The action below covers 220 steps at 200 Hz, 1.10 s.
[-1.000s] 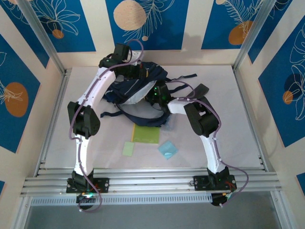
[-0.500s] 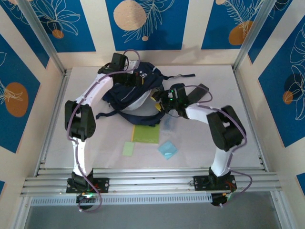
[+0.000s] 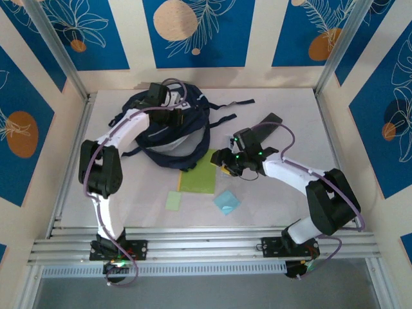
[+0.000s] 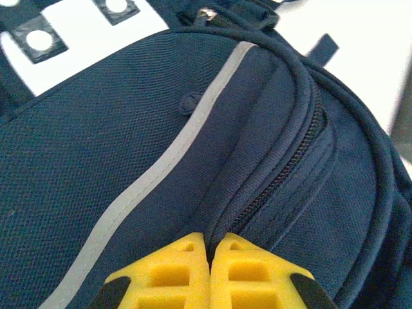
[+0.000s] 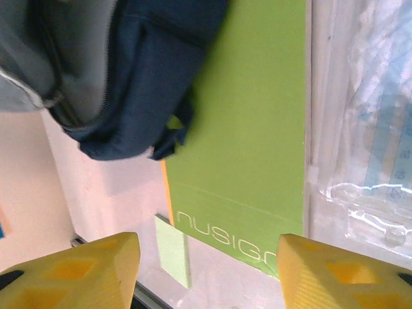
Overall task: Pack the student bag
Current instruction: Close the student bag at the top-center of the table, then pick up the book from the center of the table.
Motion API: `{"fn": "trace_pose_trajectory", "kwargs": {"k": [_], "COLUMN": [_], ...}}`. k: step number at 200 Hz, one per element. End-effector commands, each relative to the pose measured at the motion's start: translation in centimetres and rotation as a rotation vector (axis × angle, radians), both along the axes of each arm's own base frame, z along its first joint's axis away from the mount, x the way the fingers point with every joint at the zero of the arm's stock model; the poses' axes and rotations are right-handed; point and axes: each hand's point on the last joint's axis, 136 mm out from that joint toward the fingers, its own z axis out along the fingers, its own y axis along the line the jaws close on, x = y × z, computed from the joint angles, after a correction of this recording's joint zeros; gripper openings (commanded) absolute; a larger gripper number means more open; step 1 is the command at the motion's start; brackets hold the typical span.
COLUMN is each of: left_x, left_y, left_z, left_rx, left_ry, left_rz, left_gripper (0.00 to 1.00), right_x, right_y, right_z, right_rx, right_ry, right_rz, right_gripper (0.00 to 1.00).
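the student bag (image 3: 168,132) lies far left on the surface, its near corner seeming to overlap the green notebook (image 5: 251,129). left fingers (image 4: 209,248) are pressed shut at the bag's zip seam; whether they pinch cloth i cannot tell. right fingers (image 3: 226,164) hang wide and empty over the notebook. risk: the flat notebook slides instead of lifting, or snags under the bag's corner and tugs the bag askew

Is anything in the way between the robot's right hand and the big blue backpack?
Nothing visible. The right hand hangs open over the green notebook, and the backpack lies just beyond it, its edge overlapping that notebook.
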Motion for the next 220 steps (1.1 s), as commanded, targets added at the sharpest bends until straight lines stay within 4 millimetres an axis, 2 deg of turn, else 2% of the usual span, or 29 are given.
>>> {"fn": "trace_pose_trajectory", "kwargs": {"k": [1, 10, 18, 32, 45, 52, 67, 86, 116, 154, 184, 220], "left_x": [-0.4, -1.3, -2.5, -4.9, -7.3, -8.5, -11.3, -14.4, -17.6, -18.6, -18.9, -19.3], "left_y": [4.9, 5.1, 4.8, 4.2, 3.8, 3.8, 3.5, 2.8, 0.4, -2.3, -2.6, -3.2], "left_z": [0.4, 0.3, 0.3, 0.3, 0.3, 0.4, -0.8, -2.5, -5.9, -8.9, -11.3, -13.1], "left_rx": [0.136, 0.123, 0.089, 0.023, -0.030, -0.048, -0.101, -0.148, -0.187, -0.175, -0.137, -0.128], "left_ry": [-0.027, -0.009, 0.012, 0.049, 0.071, 0.076, 0.123, 0.185, 0.266, 0.321, 0.356, 0.389], "left_rz": [0.140, 0.154, 0.152, 0.152, 0.151, 0.158, 0.167, 0.174, 0.150, 0.117, 0.119, 0.111], "left_gripper": [0.25, 0.46, 0.57, 0.64, 0.67, 0.67, 0.67, 0.60, 0.53, 0.53, 0.51, 0.47], "right_x": [-0.5, -0.3, -0.1, 0.2, 0.5, 0.7, 0.9, 0.9, 0.5, -0.3, -1.3, -2.4], "right_y": [0.0, 0.3, 0.5, 0.8, 1.0, 1.1, 1.4, 1.9, 2.0, 1.0, 0.2, 0.0], "right_z": [-1.9, -2.3, -2.7, -3.3, -3.8, -4.2, -4.8, -5.6, -6.9, -7.7, -8.4, -9.2], "right_rx": [-0.069, -0.085, -0.097, -0.121, -0.135, -0.144, -0.154, -0.168, -0.206, -0.301, -0.361, -0.374], "right_ry": [0.017, 0.021, 0.022, 0.020, 0.025, 0.027, 0.040, 0.058, 0.093, 0.119, 0.142, 0.179], "right_rz": [0.052, 0.059, 0.064, 0.067, 0.069, 0.070, 0.077, 0.087, 0.082, 0.062, 0.056, 0.063], "right_gripper": [0.56, 0.56, 0.55, 0.53, 0.52, 0.51, 0.49, 0.47, 0.45, 0.45, 0.46, 0.46]}}
